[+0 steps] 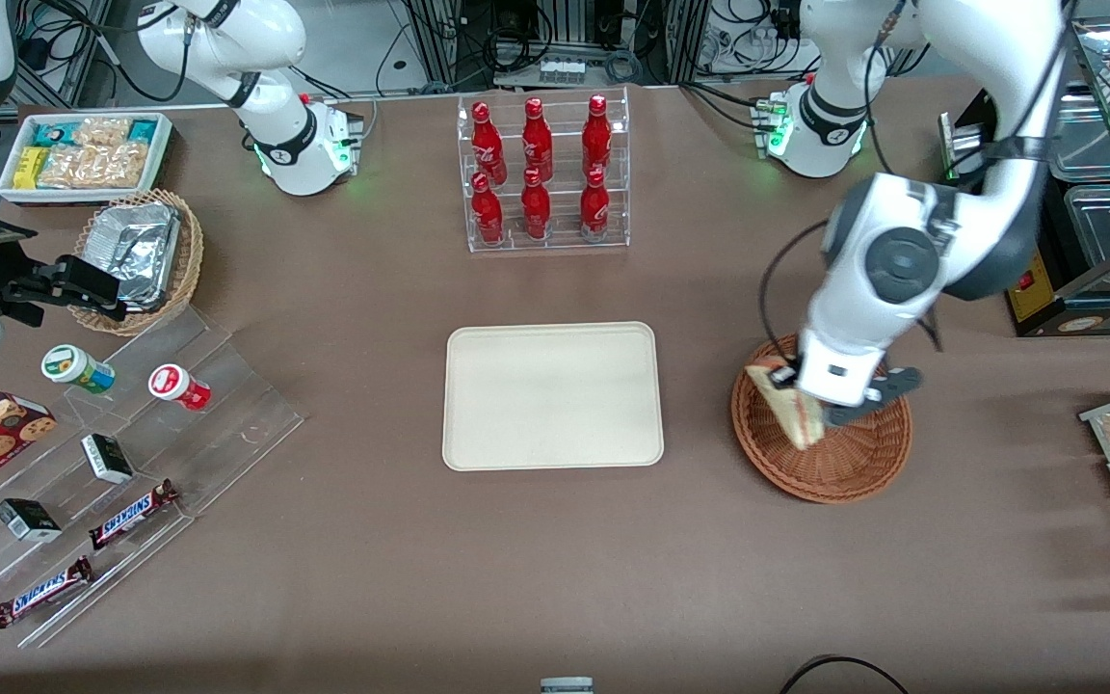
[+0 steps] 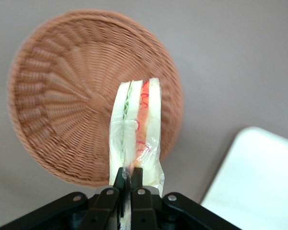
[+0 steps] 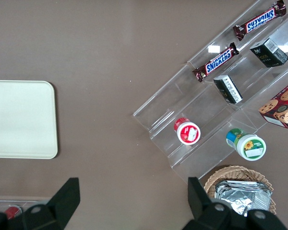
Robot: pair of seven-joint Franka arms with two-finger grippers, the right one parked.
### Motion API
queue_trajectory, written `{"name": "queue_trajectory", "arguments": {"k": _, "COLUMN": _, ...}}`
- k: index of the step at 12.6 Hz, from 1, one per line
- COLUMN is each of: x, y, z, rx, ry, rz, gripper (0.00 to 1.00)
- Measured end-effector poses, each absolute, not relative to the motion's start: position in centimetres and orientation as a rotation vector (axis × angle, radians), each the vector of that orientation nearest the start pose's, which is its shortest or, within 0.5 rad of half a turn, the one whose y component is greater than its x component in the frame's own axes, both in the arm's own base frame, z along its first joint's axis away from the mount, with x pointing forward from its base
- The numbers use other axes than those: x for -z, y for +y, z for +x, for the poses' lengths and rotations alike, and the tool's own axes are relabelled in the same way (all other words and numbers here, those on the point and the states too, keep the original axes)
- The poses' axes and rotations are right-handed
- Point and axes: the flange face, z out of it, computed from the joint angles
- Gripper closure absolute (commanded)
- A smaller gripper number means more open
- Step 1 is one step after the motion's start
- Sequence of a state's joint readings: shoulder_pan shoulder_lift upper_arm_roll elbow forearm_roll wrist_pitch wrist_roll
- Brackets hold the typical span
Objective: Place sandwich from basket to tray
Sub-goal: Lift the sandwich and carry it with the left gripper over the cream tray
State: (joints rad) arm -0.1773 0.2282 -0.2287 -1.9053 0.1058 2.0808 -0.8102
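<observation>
My left gripper (image 1: 806, 400) (image 2: 128, 176) is shut on the sandwich (image 1: 786, 403) (image 2: 137, 132), a wrapped wedge of pale bread with red and green filling, and holds it lifted above the reddish-brown wicker basket (image 1: 854, 463) (image 2: 57, 96). The basket holds nothing else. The cream-beige tray (image 1: 552, 396) (image 2: 259, 182) lies flat beside the basket, toward the parked arm's end of the table, with nothing on it. It also shows in the right wrist view (image 3: 19, 120).
A clear rack of red bottles (image 1: 543, 173) stands farther from the front camera than the tray. A clear stepped display (image 1: 92, 472) with snack bars, small boxes and cups, a tan basket with foil containers (image 1: 141, 255) and a white bin of snacks (image 1: 83, 154) lie toward the parked arm's end.
</observation>
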Motion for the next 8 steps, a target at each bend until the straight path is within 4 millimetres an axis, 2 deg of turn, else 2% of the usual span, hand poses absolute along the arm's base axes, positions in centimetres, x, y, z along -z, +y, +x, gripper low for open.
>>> {"name": "queue_trajectory", "arguments": {"k": 5, "x": -36.5, "y": -32.2, "z": 51.3, "rx": -0.012, "ry": -0.217, "rz": -3.039, "gripper": 1.00}}
{"name": "queue_trajectory", "arguments": {"k": 8, "x": -34.9, "y": -36.8, "z": 50.2, "rx": -0.020, "ry": -0.099, "rz": -3.048, "gripper": 1.00}}
